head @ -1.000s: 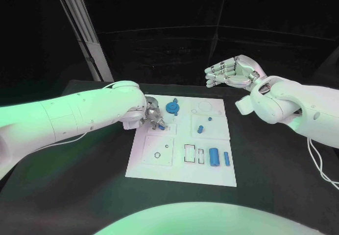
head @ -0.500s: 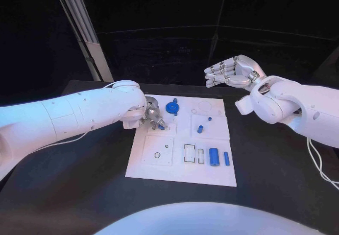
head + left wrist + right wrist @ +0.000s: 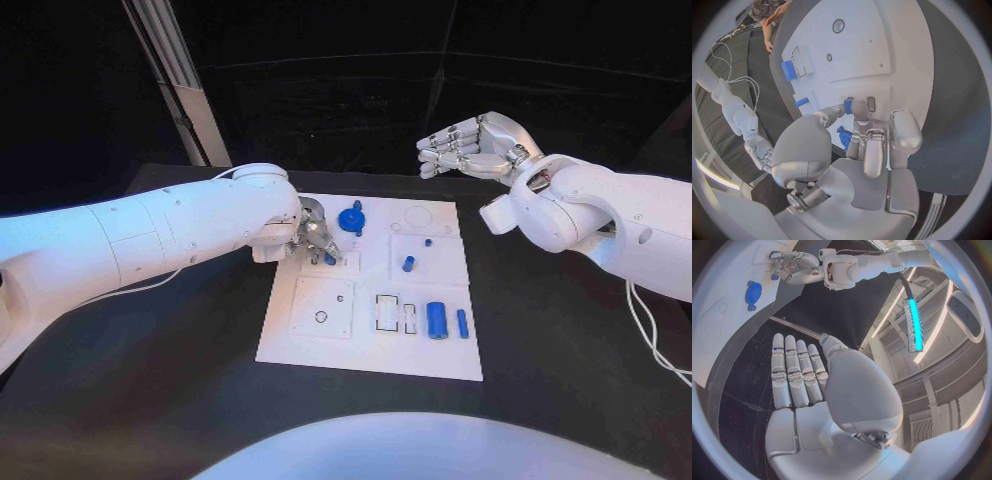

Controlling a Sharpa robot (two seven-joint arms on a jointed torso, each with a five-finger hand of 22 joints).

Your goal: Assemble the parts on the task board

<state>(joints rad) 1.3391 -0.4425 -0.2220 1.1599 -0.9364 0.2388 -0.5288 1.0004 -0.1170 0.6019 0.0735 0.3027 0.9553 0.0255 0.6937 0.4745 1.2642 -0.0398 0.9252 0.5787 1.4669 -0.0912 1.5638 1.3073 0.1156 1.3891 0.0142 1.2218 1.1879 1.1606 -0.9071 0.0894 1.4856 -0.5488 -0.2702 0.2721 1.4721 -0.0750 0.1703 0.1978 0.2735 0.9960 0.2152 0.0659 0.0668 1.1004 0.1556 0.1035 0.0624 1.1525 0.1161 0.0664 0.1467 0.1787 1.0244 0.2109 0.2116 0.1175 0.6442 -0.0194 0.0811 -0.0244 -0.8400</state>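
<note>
The white task board (image 3: 339, 340) lies in the middle of the black table. My left hand (image 3: 312, 240) is low over its rear left corner and pinches a small blue part (image 3: 329, 259) between thumb and a fingertip, a little above the board's surface. In the left wrist view the small blue part (image 3: 848, 105) sits at the tips of the left hand (image 3: 864, 150). A round blue part (image 3: 351, 218) lies just beyond it. My right hand (image 3: 469, 143) is raised behind the board's far right corner, fingers straight and holding nothing; the right hand (image 3: 801, 385) shows the same in its wrist view.
Two small blue pegs (image 3: 408, 264) (image 3: 428, 241) stand on the board's right half. A thick blue cylinder (image 3: 436, 320) and a thin blue pin (image 3: 462, 323) lie near the front right, beside rectangular slots (image 3: 389, 312). A grey post (image 3: 173, 80) rises at the back left.
</note>
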